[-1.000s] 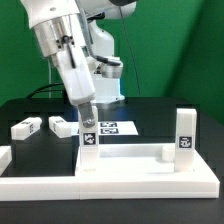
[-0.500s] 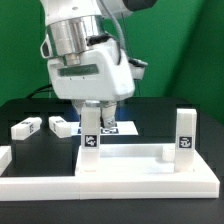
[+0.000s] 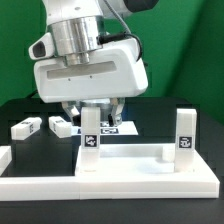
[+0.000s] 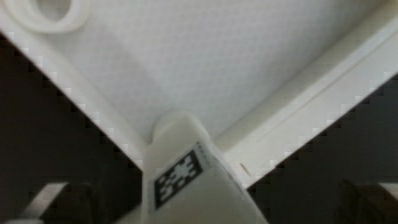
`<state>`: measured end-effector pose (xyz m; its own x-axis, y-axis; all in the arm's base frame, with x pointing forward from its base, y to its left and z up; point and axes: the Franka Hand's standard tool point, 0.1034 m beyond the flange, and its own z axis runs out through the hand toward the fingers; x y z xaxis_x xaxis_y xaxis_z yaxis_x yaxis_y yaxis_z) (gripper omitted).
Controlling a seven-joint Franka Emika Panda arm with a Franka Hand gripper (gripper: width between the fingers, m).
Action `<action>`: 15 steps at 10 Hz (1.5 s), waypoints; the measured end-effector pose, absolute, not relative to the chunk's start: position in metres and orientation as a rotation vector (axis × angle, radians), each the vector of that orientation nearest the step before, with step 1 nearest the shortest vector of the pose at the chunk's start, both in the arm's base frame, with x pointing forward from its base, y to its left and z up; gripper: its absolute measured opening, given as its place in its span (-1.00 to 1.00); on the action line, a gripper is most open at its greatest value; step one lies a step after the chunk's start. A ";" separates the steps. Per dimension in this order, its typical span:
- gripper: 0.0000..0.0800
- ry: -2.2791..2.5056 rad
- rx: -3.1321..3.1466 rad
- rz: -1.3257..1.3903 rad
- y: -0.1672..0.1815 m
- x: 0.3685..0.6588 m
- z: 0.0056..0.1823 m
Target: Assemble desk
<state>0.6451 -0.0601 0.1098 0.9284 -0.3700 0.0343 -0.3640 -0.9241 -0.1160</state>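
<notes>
The white desk top (image 3: 130,165) lies flat near the front with its rim up. Two tagged legs stand upright in it: one on the exterior view's left (image 3: 90,145) and one on its right (image 3: 185,133). Two loose legs (image 3: 25,127) (image 3: 62,127) lie on the black table to the left. My gripper (image 3: 91,118) hangs straight over the left standing leg, fingers on either side of its top with gaps, open. In the wrist view the leg (image 4: 187,170) rises between my dark fingers (image 4: 45,200) above the desk top (image 4: 231,70), and my gripper (image 4: 214,205) straddles it.
The marker board (image 3: 112,128) lies flat behind the left leg. Long white border bars (image 3: 110,186) run along the front, with a piece at the left (image 3: 4,158). A round socket hole (image 4: 45,15) shows in the desk top's corner.
My gripper has turned about its vertical axis over the left standing leg, so its broad face now fronts the exterior view. The leg stays upright in place.
</notes>
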 end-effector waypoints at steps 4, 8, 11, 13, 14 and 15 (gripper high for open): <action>0.39 0.276 -3.045 -0.096 -0.059 0.646 0.109; -0.27 0.702 -2.971 -0.077 -0.062 0.645 0.108; -0.27 1.468 -2.634 -0.004 -0.061 0.643 0.108; -0.27 1.907 -2.239 0.070 -0.058 0.645 0.105; -0.27 2.024 -2.097 0.087 -0.057 0.647 0.105; -0.27 2.094 -2.028 0.098 -0.055 0.647 0.105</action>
